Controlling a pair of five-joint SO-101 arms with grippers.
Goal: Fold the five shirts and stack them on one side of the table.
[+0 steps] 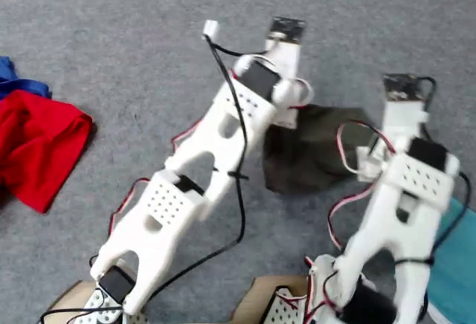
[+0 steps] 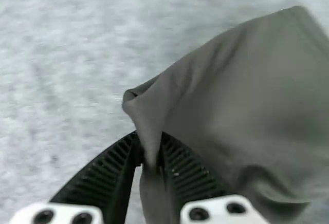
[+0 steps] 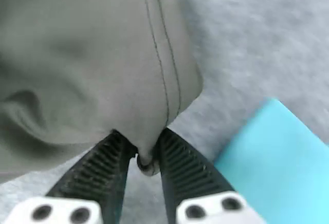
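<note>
We've got left jaws pinching a corner of the olive shirt (image 2: pixel 241 111), right jaws clamping its stitched hem. Teal shirt (image 3: pixel 280 157) lies just beside it on the tabletop (image 1: pixel 134 56), red shirt (image 1: pixel 41 146) well apart.

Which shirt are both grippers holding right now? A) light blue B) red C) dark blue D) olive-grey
D: the left gripper and the right gripper are each clamped on a pinched edge of the olive-grey shirt.
</note>
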